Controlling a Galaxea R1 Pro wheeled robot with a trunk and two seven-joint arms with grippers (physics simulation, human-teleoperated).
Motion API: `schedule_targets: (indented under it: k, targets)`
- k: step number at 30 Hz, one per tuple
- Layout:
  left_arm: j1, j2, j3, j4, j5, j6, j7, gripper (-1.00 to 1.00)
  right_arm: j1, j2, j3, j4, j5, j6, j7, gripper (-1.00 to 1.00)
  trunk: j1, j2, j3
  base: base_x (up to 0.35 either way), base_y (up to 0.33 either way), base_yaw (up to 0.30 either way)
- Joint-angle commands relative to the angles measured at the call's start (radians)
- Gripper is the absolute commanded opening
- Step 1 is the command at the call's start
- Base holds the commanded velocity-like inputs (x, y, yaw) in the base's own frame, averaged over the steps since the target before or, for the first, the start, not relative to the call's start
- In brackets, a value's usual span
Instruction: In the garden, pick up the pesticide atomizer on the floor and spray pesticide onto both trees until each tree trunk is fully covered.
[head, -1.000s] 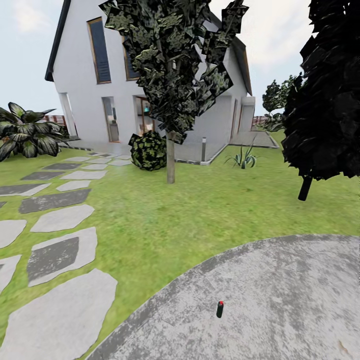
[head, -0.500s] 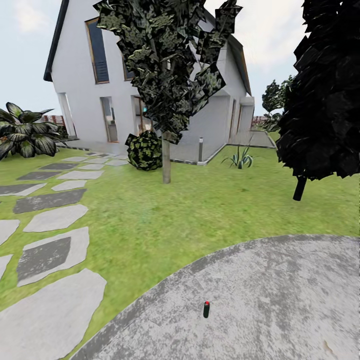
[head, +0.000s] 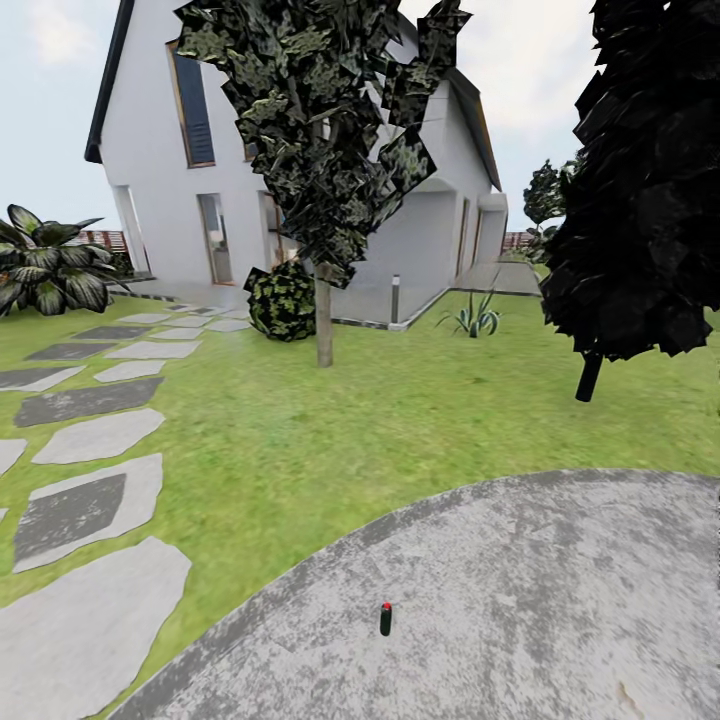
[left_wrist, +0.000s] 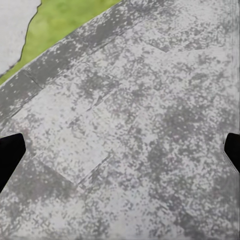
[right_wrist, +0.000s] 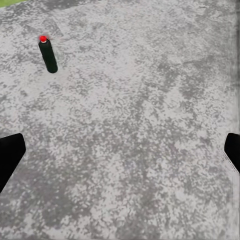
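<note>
Showing on the left gripper (left_wrist: 121, 152) as two solid black fingertips (left_wrist: 9, 156), one to each side of the palm line. Tapering to blunt ends with slanted edges, rendering flat and matte, too dark for any surface detail to be made out. Matching on the right gripper (right_wrist: 121, 152): the same pair of black fingertips (right_wrist: 9, 155), cut with the same angled corners, looking identical in colour and shape.
</note>
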Motion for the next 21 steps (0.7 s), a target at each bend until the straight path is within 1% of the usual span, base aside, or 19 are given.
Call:
schedule_targets:
  k: [1, 8, 11, 14, 21]
  targets:
    - [0.000, 0.000, 0.000, 0.001, 0.006, -0.003, 0.000, 1.00, -0.001, 0.000, 0.000, 0.001, 0.001, -0.003, 0.000, 1.00, 0.000, -0.001, -0.001, 0.000, -0.275, 0.000]
    - [0.002, 0.002, 0.001, 0.001, 0.006, -0.003, 0.000, 1.00, -0.001, 0.001, 0.000, 0.001, 0.001, -0.004, 0.000, 1.00, 0.000, -0.001, -0.001, 0.003, -0.275, 0.001]
    - [0.003, 0.002, 0.001, 0.001, 0.006, -0.003, 0.000, 1.00, -0.001, 0.002, 0.000, 0.000, 0.001, -0.004, -0.001, 1.00, 0.000, -0.001, -0.001, 0.061, -0.274, 0.079]
    - [0.003, 0.005, 0.001, 0.001, 0.006, -0.003, 0.000, 1.00, -0.001, 0.002, 0.000, 0.000, 0.001, -0.004, -0.001, 1.00, 0.000, -0.001, -0.001, 0.096, -0.274, 0.196]
    - [0.003, 0.008, 0.001, 0.001, 0.005, -0.003, 0.000, 1.00, -0.001, 0.003, 0.000, 0.000, 0.001, -0.004, -0.001, 1.00, 0.000, -0.001, -0.001, 0.135, -0.273, 0.265]
